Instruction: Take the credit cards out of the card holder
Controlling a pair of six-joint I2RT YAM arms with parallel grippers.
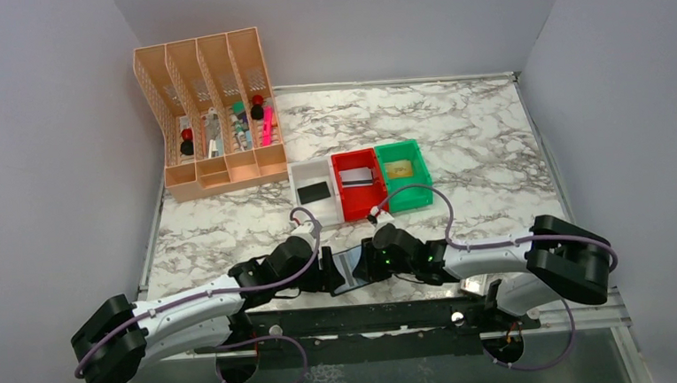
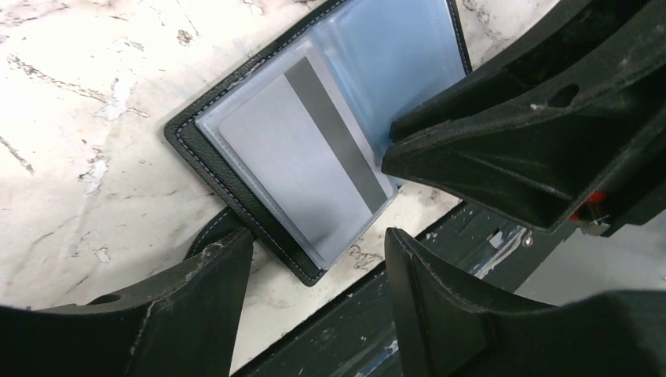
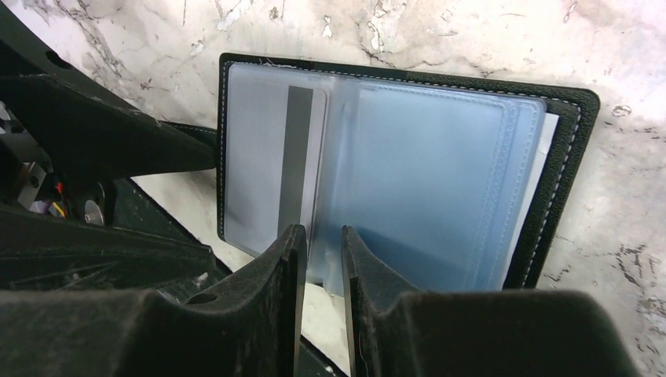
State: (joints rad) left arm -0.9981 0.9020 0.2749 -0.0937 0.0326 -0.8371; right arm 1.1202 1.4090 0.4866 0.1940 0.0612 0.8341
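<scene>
The card holder [image 1: 354,263] lies open on the marble near the table's front edge, between both grippers. In the left wrist view its black stitched cover [image 2: 196,149] frames a clear pocket holding a grey credit card [image 2: 306,157] with a dark stripe. The same card [image 3: 259,173] fills the left pocket of the card holder [image 3: 440,181] in the right wrist view, and the right pockets look blue. My left gripper [image 2: 314,239] hangs open above the holder's near corner. My right gripper [image 3: 322,233] stands narrowly open at the pocket sheets' lower edge by the spine, gripping nothing.
Behind the holder stand three bins: a white bin [image 1: 303,178] with a black card [image 1: 314,191], a red bin [image 1: 350,200] with a pale card [image 1: 358,177], a green bin [image 1: 423,182] with a gold card [image 1: 402,168]. A peach desk organiser [image 1: 211,119] stands at the back left. The black mounting rail [image 2: 377,314] runs beside the holder.
</scene>
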